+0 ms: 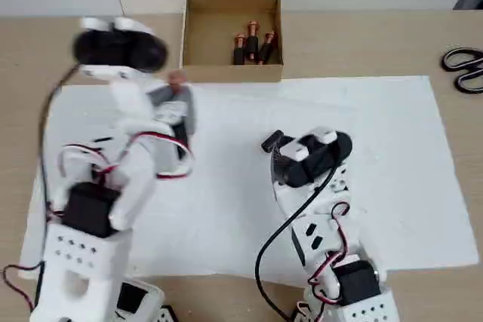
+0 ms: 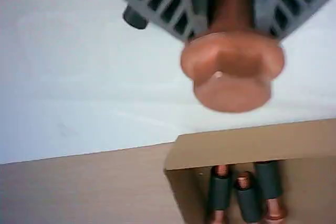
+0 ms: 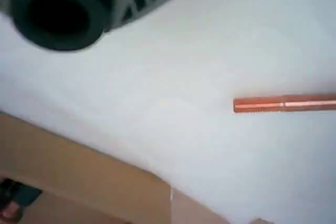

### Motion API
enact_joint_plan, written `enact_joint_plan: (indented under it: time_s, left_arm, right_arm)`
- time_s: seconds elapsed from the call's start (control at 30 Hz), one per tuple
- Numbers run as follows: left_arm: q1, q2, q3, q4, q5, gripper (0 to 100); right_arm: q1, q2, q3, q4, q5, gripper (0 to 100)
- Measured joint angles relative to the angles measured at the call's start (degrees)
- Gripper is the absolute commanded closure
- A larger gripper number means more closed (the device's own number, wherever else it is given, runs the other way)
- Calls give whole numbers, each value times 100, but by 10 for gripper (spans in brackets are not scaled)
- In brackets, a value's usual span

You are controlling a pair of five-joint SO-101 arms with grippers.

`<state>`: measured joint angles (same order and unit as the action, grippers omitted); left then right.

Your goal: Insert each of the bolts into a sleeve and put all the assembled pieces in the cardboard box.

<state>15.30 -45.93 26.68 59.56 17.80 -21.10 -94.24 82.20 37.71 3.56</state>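
While 3 assembled pieces [image 1: 253, 44] lie in the cardboard box [image 1: 232, 73], 2 pairs are not yet joined.

Item 1: bolt [image 2: 231, 72], copper-coloured. Clamped by its shank in the left gripper [image 2: 229, 9], head outermost, held above the white sheet [image 1: 226, 186] just beside the box's near wall.

Item 2: sleeve [image 1: 272, 142], black, hollow. Pinched in the right gripper [image 1: 279, 148] over the middle of the sheet, well apart from the bolt; its open bore shows in the right wrist view.

Item 3: scissors [image 1: 464, 65], on the bare table [image 1: 362, 43] at the right edge, not involved.

Step in hand, as judged: insertion. To do it well, bring shank tip and bore onto 1 common axis before closing the gap, feed slowly, and keep both grips firm so neither piece twists. Misalignment would likely jam the tip on the sleeve's rim. The left grip sits close behind the head, so it may need to let go before the bolt seats fully.
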Motion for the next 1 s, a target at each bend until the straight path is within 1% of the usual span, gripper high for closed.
enact_joint_plan:
  time_s: [0.1,0.23,0.3,0.43,0.6,0.83,1.0]
  left_arm:
    - [281,0,501,-677,0,994]
    - [536,0,1204,-1723,0,994]
    - [774,0,1503,-1996,0,994]
    - [1099,-316,1916,-2092,0,994]
    - [1178,-879,2251,-2136,-9,994]
    - [1178,-1152,2646,-2145,-9,994]
    - [1178,-1152,2804,-2769,-9,994]
  right_arm:
    - [-273,-167,246,114,-88,995]
    - [-800,-176,387,255,-677,995]
    - [-941,-193,431,255,-809,995]
    - [-1116,-202,440,255,-870,995]
    - [-1398,-202,440,255,-888,995]
    - [-1538,-202,440,255,-914,995]
    - [-1538,-202,440,255,-923,995]
